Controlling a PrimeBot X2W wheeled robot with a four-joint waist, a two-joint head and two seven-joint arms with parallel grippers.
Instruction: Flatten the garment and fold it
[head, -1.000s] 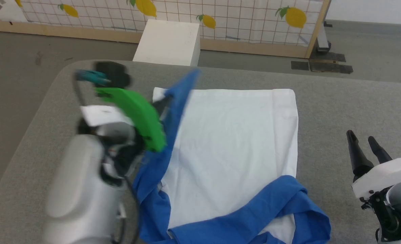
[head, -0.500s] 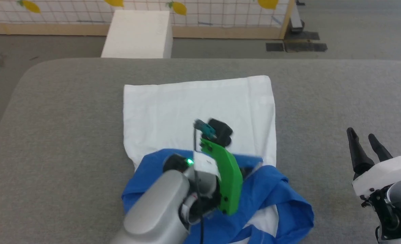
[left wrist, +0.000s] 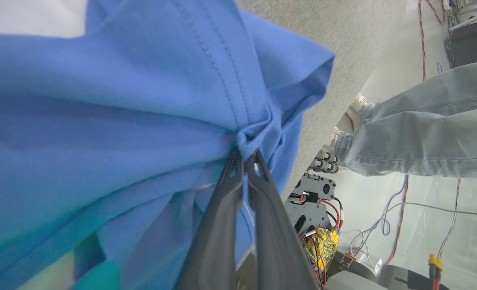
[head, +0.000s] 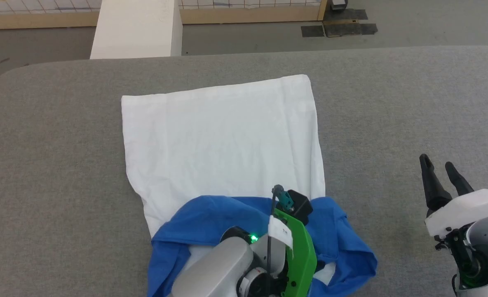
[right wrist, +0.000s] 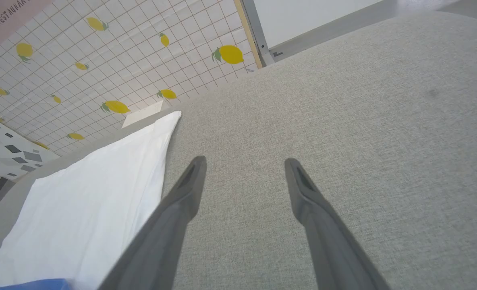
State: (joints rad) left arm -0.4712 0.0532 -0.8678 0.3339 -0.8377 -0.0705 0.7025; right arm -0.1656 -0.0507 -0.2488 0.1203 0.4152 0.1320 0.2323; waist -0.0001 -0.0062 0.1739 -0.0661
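Note:
The garment [head: 223, 140] lies on the grey table [head: 392, 103], its white body spread flat towards the far edge. Its blue sleeves [head: 211, 218] are bunched across the near end. My left arm's green wrist bracket [head: 297, 251] hangs over that blue cloth and hides the fingers below. In the left wrist view my left gripper [left wrist: 244, 155] is shut on a pinched fold of the blue sleeve [left wrist: 121, 100]. My right gripper [head: 437, 169] stands open over bare table to the right of the garment [right wrist: 89, 193]. Nothing is between the fingers of the right gripper [right wrist: 244, 165].
A white box [head: 137, 29] stands on the floor beyond the table's far edge. A lemon-patterned panel [right wrist: 101, 60] stands behind it. A person's leg in jeans [left wrist: 424, 133] is beside the table's near edge, with cables [left wrist: 399, 225] on the floor.
The head camera has tilted down. My left gripper has carried the blue sleeve from the garment's left side across to its near end. The right gripper has moved only slightly.

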